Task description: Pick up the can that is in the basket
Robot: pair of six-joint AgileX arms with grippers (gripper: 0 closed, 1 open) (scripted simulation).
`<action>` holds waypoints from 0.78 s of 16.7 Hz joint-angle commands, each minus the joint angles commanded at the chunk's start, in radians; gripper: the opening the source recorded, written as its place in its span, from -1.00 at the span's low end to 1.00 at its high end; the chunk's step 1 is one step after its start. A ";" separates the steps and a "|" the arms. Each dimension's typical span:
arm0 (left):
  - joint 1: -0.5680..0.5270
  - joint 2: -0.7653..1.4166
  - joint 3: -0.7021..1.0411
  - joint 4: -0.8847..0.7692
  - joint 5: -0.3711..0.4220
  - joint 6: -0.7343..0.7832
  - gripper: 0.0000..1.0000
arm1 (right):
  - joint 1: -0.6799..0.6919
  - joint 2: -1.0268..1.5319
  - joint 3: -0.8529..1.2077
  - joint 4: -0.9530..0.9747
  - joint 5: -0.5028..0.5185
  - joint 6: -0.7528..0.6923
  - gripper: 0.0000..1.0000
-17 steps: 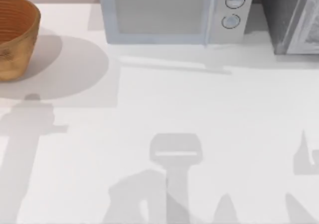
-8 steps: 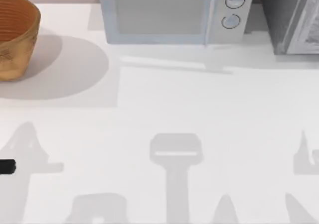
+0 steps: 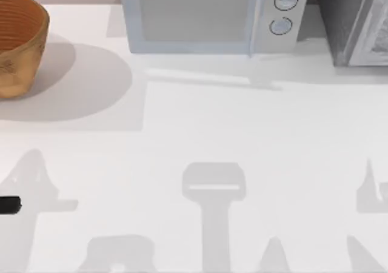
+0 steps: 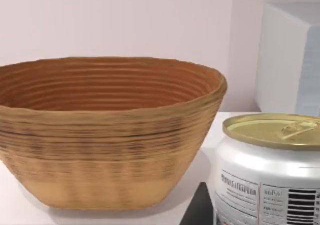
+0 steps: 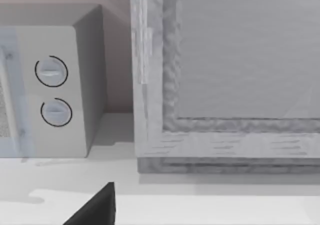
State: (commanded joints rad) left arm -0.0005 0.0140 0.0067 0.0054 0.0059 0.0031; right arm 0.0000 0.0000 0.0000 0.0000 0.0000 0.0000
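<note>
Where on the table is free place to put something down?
The wide middle of the table, between the basket at left and the microwave at the back, is bare. The back edge is crowded: microwave, then a grey box at right.

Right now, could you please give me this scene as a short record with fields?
basket: upright, far left of the table
can: upright, gold end up, outside the basket, close to the left wrist camera
left gripper: at the table's left edge, nearer than the basket
right gripper: idle, facing the microwave and grey box
</note>
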 joint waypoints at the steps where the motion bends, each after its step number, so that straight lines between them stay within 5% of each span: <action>1: -0.002 0.019 0.013 0.015 0.013 0.002 -1.00 | 0.000 0.000 0.000 0.000 0.000 0.000 1.00; 6: -0.033 0.275 0.159 0.182 0.180 0.028 -1.00 | 0.000 0.000 0.000 0.000 0.000 0.000 1.00; 13: -0.095 1.013 0.458 0.552 0.594 0.080 -1.00 | 0.000 0.000 0.000 0.000 0.000 0.000 1.00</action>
State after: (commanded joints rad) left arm -0.0953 1.0267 0.4649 0.5572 0.6002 0.0835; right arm 0.0000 0.0000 0.0000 0.0000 0.0000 0.0000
